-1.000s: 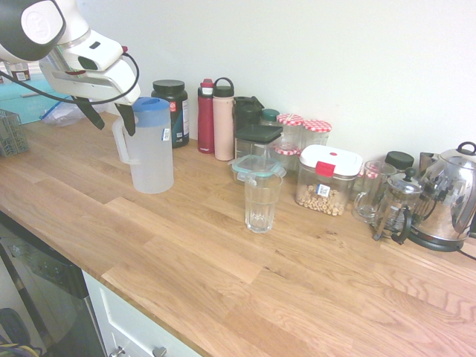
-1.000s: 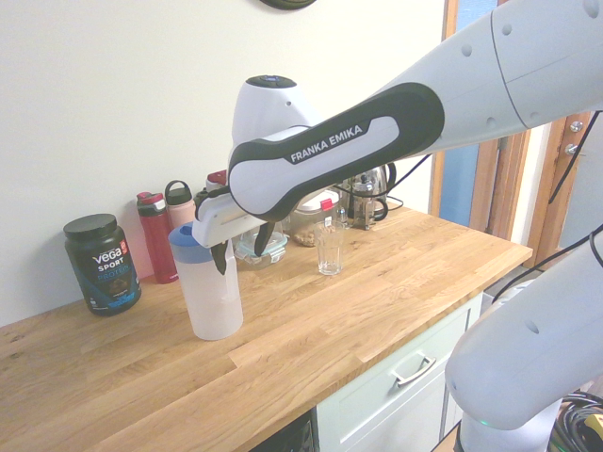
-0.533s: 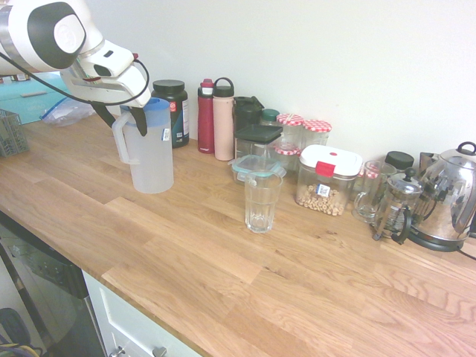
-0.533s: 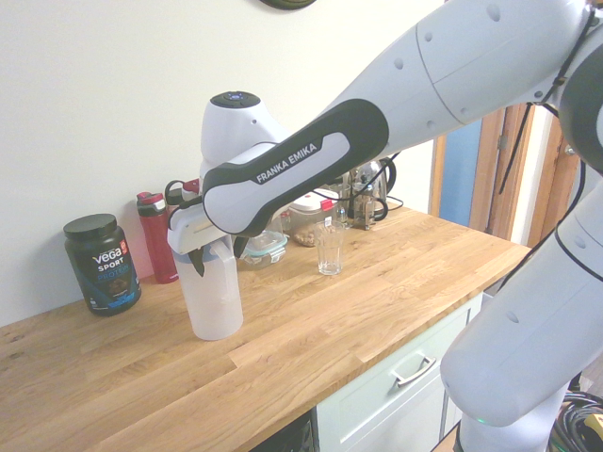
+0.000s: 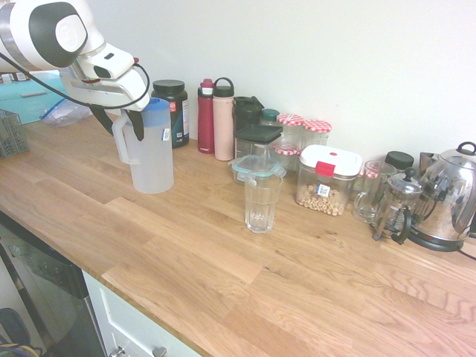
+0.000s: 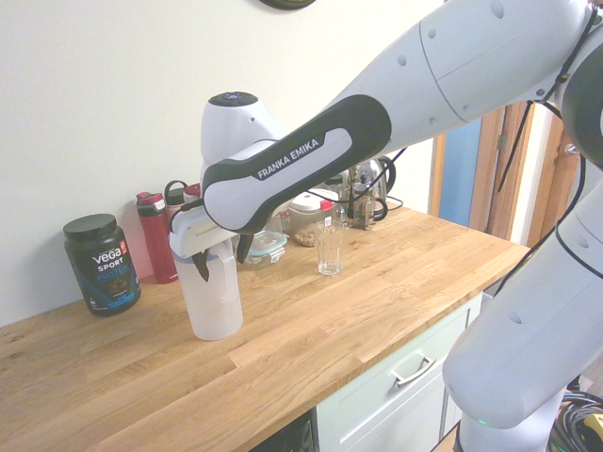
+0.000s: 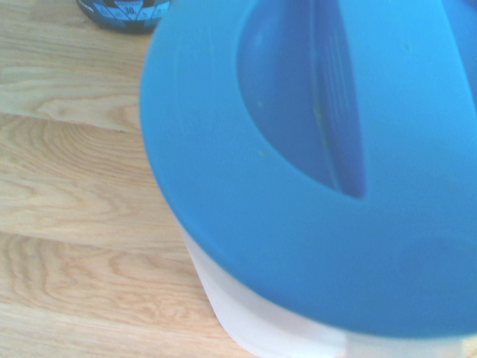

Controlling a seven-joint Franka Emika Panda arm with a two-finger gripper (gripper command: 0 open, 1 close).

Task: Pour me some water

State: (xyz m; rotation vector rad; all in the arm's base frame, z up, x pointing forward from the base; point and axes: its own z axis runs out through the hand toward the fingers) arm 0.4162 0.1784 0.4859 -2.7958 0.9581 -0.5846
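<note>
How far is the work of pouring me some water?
No pouring is seen: the glass stands upright on the counter. In hand now: the open gripper is at the handle side of the lidded pitcher. Left: grasping, lifting, pouring.

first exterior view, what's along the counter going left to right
Pitcher with blue lid, red bottle, pink bottle, drinking glass, container with white lid, electric kettle.
</note>
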